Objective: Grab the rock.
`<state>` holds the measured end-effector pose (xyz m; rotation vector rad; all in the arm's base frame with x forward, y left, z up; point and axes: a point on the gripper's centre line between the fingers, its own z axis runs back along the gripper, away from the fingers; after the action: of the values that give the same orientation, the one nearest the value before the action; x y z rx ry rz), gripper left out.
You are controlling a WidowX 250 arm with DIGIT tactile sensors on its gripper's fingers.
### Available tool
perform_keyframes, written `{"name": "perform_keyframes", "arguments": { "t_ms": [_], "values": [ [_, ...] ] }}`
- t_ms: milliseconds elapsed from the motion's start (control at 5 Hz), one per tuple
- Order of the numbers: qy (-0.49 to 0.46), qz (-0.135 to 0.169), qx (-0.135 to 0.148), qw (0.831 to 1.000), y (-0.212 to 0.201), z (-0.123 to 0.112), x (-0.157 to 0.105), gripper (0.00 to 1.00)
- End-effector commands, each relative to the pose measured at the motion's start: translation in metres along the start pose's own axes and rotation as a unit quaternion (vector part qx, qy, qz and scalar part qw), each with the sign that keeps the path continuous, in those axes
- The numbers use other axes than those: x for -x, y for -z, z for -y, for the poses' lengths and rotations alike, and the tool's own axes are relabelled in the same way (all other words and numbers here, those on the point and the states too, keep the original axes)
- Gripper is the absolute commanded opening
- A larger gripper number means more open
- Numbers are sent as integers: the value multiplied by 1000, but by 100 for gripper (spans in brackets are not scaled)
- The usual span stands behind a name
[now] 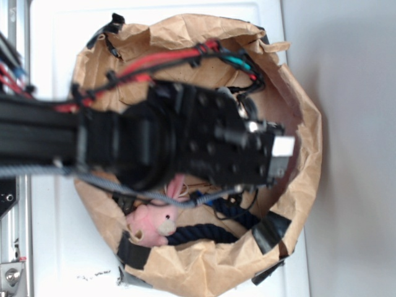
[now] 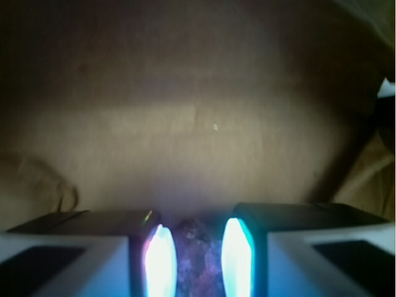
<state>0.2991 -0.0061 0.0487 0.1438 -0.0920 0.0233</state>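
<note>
We see one black gripper point(image 2: 199, 257) pinching one small dark mottled rock point(image 2: 199, 247); one pink plush bunny point(image 1: 153, 224) lies at the brown paper bag's point(image 1: 204, 266) lower rim.

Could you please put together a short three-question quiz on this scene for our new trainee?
1. True or false: the rock sits between the gripper jaws in the wrist view.
2. Which lies beside the pink bunny in the paper bag? A) dark rope B) green cup C) metal spoon
3. Fill in: the arm reaches into the bag, hiding the rock in the ______ view.

Key: 1 true; 2 A, the dark rope; 3 exterior.
</note>
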Motion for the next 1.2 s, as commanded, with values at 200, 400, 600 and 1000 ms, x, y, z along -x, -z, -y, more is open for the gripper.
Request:
{"name": "perform_keyframes", "arguments": {
  "t_ms": [200, 400, 600, 1000],
  "values": [
    [-7, 2, 79, 997, -77, -28, -8, 0],
    [0, 0, 86, 996, -85, -30, -6, 0],
    [5, 9, 70, 997, -75, -25, -4, 100],
    [16, 3, 52, 999, -49, -2, -5, 100]
  ]
}}
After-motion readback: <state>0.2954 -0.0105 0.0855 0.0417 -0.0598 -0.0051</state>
